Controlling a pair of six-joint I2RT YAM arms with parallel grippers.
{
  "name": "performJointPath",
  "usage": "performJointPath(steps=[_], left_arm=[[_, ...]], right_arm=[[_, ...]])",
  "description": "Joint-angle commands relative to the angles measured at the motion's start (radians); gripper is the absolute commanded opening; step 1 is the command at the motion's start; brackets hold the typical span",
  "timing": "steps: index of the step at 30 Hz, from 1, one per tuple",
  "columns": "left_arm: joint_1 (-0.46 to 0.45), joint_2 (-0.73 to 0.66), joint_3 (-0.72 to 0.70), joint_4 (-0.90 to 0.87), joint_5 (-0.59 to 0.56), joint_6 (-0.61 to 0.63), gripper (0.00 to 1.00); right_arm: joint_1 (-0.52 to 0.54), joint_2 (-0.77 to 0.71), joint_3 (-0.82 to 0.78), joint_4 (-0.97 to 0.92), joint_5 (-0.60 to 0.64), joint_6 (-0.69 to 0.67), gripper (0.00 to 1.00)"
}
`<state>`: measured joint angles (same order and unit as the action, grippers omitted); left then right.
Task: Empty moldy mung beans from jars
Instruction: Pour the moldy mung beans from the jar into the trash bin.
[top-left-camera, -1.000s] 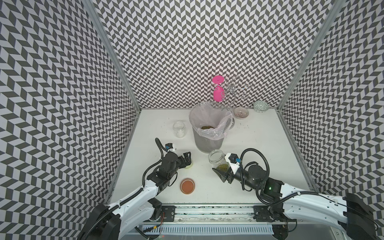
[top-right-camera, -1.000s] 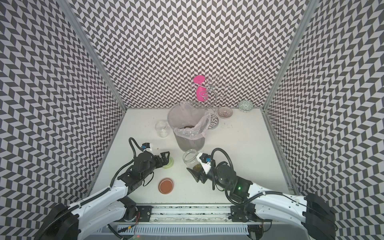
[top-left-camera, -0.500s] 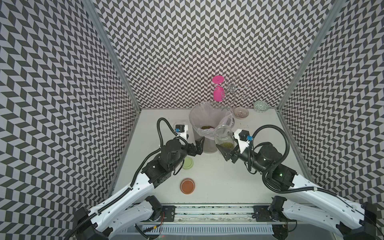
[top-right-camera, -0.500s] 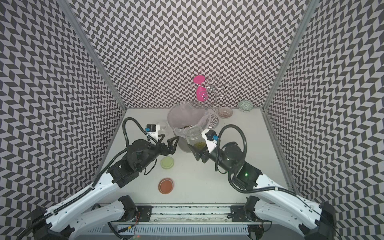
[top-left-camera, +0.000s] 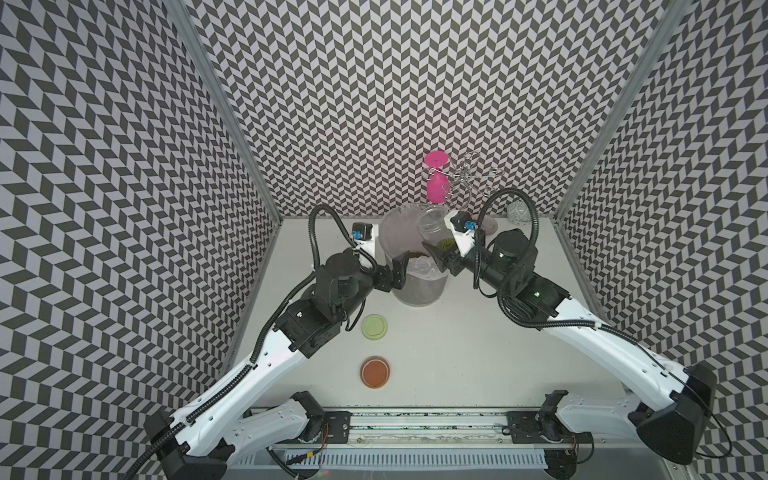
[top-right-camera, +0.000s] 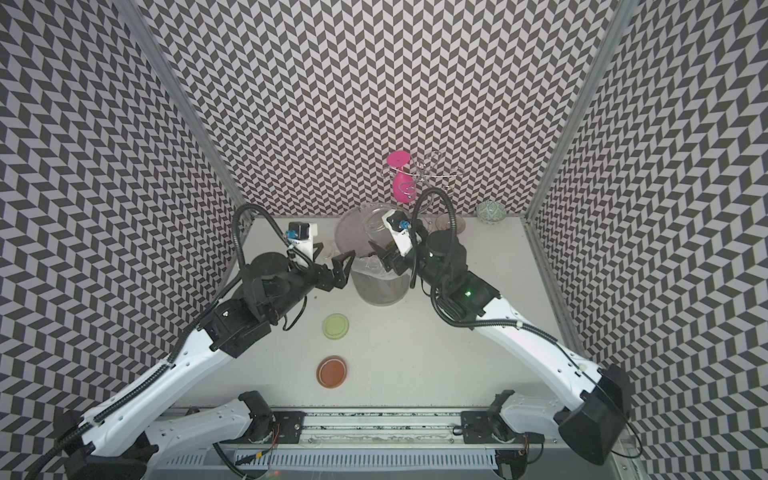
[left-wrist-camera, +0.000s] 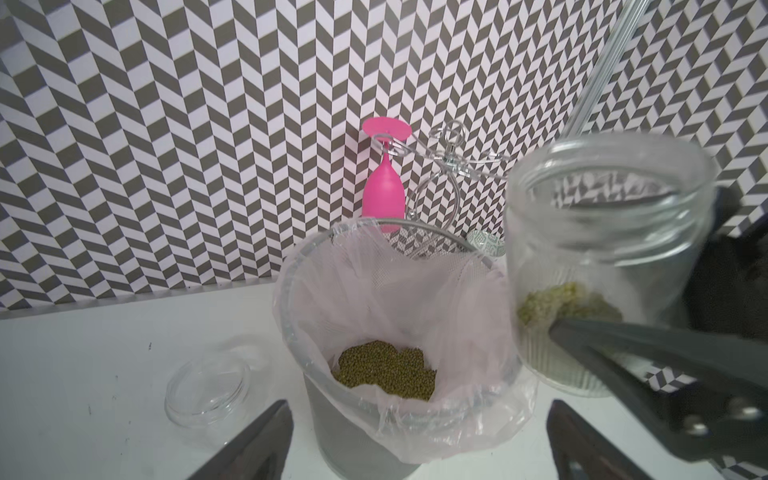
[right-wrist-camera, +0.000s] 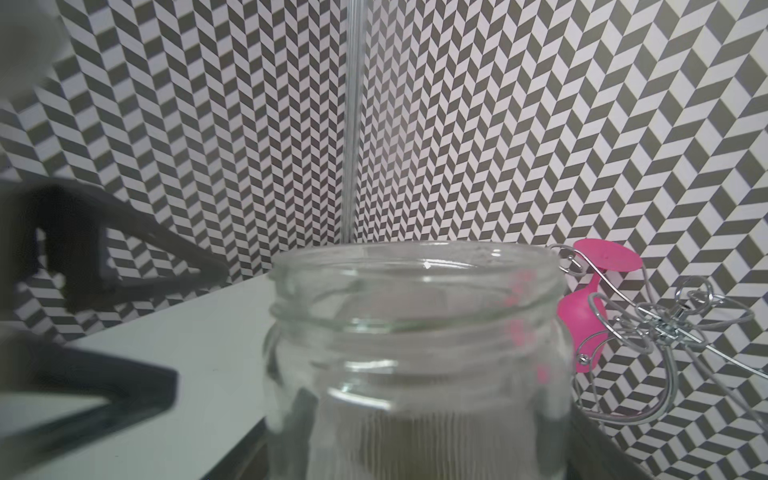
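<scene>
My right gripper (top-left-camera: 441, 257) clamps the open jar (left-wrist-camera: 602, 270) upright beside the bin (left-wrist-camera: 353, 440), ready to tip its mung beans (left-wrist-camera: 557, 301) in. Left gripper (top-right-camera: 344, 269) gapes empty (bin-steadying, I guess).

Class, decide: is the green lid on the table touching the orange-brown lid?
Apart. In both top views a strip of bare table separates the green lid from the orange-brown lid.

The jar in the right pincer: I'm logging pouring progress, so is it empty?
No, the left wrist view shows a clump of pale mung beans low inside the jar.
</scene>
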<state>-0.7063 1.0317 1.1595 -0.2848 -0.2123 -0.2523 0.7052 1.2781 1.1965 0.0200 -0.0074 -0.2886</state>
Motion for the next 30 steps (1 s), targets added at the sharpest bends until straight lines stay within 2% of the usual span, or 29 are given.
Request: performJointPath(steps=[1,4,9,15,21,30], left_arm=[[0.075,0.051,0.15,-0.08,0.134,0.063,0.9],[0.119,0.12,0.264,-0.122,0.257,0.128,0.88],[0.147,0.272,0.445,-0.243,0.471,0.258,0.87],[0.152,0.311,0.443,-0.242,0.624,0.354,0.87],[0.154,0.353,0.464,-0.282,0.685,0.432,0.88],[0.151,0.394,0.486,-0.291,0.75,0.467,0.89]], right_arm=[[-0.02,0.025,0.065,0.086,-0.022,-0.138,0.52],[-0.045,0.068,0.094,0.072,-0.038,-0.211,0.53],[-0.091,0.103,0.117,0.068,-0.133,-0.257,0.52],[-0.136,0.102,0.105,0.075,-0.246,-0.303,0.53],[-0.163,0.079,0.077,0.078,-0.376,-0.349,0.52],[-0.164,0.069,0.066,0.077,-0.416,-0.373,0.53]])
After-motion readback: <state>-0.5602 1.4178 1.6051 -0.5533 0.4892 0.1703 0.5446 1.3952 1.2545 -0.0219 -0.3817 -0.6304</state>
